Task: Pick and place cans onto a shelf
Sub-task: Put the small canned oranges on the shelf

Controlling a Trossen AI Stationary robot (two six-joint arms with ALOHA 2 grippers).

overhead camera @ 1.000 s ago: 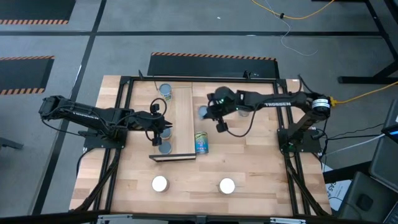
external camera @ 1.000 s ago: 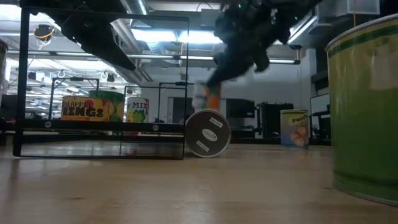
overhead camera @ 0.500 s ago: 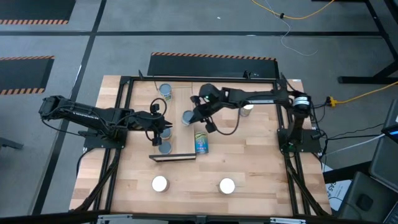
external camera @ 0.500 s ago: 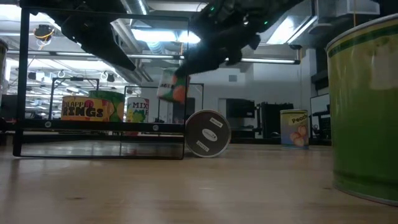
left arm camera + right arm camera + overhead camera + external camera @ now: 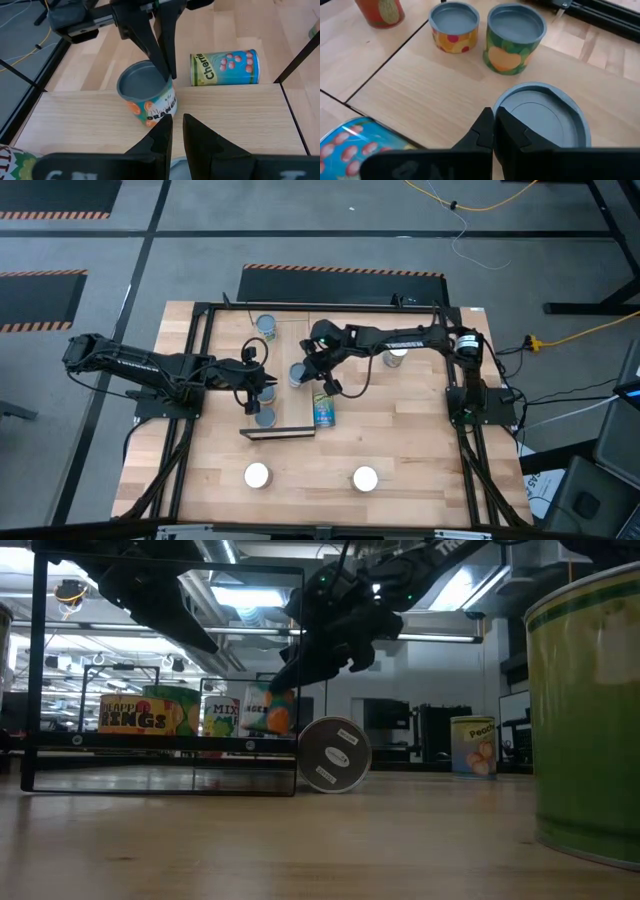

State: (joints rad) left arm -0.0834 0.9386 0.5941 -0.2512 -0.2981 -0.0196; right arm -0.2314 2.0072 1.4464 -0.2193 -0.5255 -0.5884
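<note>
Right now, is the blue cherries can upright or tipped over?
Tipped over. The blue cherries can lies on its side on the tabletop beside the shelf, label facing up.

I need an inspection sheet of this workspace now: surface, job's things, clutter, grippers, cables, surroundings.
Surface: butcher-block table, black frame around it.
Job's things: shelf holds cans; orange-label can hangs over the shelf; cherries can lies beside it; two white-topped cans stand near the front.
Clutter: nothing seen.
Grippers: right gripper shut on the orange-label can's rim; left gripper over the shelf, holding nothing.
Cables: yellow cable on the floor at right.
Surroundings: grey floor, hazard-striped mats.
</note>
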